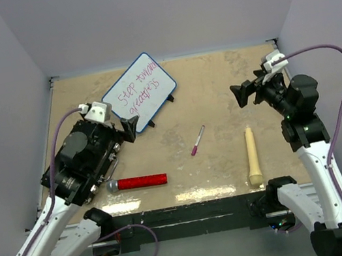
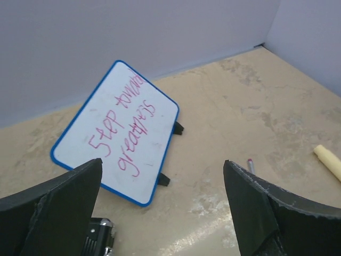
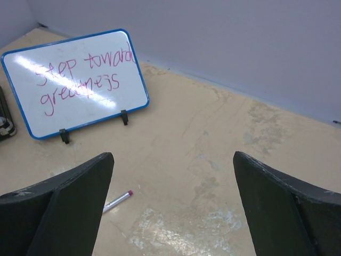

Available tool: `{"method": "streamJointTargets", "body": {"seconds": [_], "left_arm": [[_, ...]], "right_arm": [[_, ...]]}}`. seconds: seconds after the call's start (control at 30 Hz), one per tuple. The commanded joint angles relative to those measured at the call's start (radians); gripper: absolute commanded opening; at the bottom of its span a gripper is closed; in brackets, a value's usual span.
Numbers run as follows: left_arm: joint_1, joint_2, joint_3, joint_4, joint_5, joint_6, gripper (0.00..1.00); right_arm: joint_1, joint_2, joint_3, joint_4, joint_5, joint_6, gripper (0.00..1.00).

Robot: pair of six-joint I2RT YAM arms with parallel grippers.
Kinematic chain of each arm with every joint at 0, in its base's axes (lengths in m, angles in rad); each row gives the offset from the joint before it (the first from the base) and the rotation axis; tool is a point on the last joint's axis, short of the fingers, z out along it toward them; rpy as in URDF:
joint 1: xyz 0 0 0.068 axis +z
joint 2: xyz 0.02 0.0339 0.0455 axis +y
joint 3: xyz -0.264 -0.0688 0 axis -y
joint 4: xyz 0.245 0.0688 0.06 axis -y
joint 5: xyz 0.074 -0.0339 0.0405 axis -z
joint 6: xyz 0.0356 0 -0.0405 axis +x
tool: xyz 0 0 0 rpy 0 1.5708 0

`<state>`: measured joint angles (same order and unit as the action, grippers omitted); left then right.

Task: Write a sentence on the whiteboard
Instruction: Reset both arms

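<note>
The whiteboard (image 1: 139, 92) lies at the back left of the table, white with a blue rim and small black feet. The sentence (image 1: 137, 89) is on it in two purple-pink lines, "Step toward greatness". In the wrist views the whiteboard (image 2: 114, 130) (image 3: 74, 80) and the sentence (image 2: 125, 125) (image 3: 80, 80) show clearly. A thin marker (image 1: 198, 140) (image 2: 250, 165) (image 3: 117, 201) with a pink tip lies loose mid-table. My left gripper (image 1: 129, 129) (image 2: 162, 162) hangs open just in front of the board's near edge, holding nothing. At the right, above bare table, my right gripper (image 1: 244, 94) (image 3: 173, 154) is open and empty.
A red cylinder with a silver head (image 1: 137, 182) lies near the front edge on the left. A cream-coloured handle-shaped object (image 1: 252, 157) (image 2: 330, 160) lies front right. Grey walls close the table on the left, back and right.
</note>
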<state>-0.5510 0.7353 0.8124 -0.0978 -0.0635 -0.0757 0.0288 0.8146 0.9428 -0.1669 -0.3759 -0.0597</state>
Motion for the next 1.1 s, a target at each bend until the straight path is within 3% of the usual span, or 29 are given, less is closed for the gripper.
{"method": "streamJointTargets", "body": {"seconds": [0.0, 0.17, 0.3, 0.4, 1.07], "left_arm": [[0.003, -0.106, -0.086, -0.027, -0.176, 0.119, 1.00], [0.008, -0.229, -0.173, 0.013, -0.177, 0.106, 1.00], [0.028, -0.255, -0.185, 0.021, -0.127, 0.096, 1.00], [0.057, -0.264, -0.196, 0.027, -0.064, 0.083, 1.00], [0.148, -0.255, -0.225, 0.055, 0.034, 0.043, 0.99]], "right_arm": [[-0.027, -0.051, -0.107, 0.116, 0.026, 0.052, 0.98], [-0.075, -0.049, -0.101, 0.084, -0.006, 0.092, 0.99], [-0.110, -0.034, -0.075, -0.008, -0.191, -0.099, 0.99], [-0.127, -0.020, -0.073, -0.031, -0.250, -0.123, 0.99], [-0.138, 0.067, -0.021, -0.036, -0.236, -0.011, 0.99]]}}
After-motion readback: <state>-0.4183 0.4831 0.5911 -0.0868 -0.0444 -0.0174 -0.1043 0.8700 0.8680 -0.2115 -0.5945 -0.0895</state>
